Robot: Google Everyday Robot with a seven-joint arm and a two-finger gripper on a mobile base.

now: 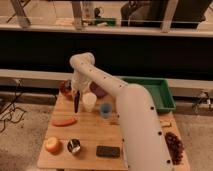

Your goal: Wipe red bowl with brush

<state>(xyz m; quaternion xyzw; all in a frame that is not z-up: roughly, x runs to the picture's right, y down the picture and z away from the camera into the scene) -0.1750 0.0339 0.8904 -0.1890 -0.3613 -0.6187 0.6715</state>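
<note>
My gripper (76, 93), apparently clamped on the upper handle of the light, stiff brush (76, 102), hangs it bristles-down just right of the glossy, likely slippery red bowl (65, 89) at the table's far-left corner.

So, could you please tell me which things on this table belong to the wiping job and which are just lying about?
Belonging to the job:
- red bowl, far left corner
- brush, hanging below the gripper, beside the bowl

Just lying about:
- white cup
- blue cup
- carrot
- dark block
- green tray
</note>
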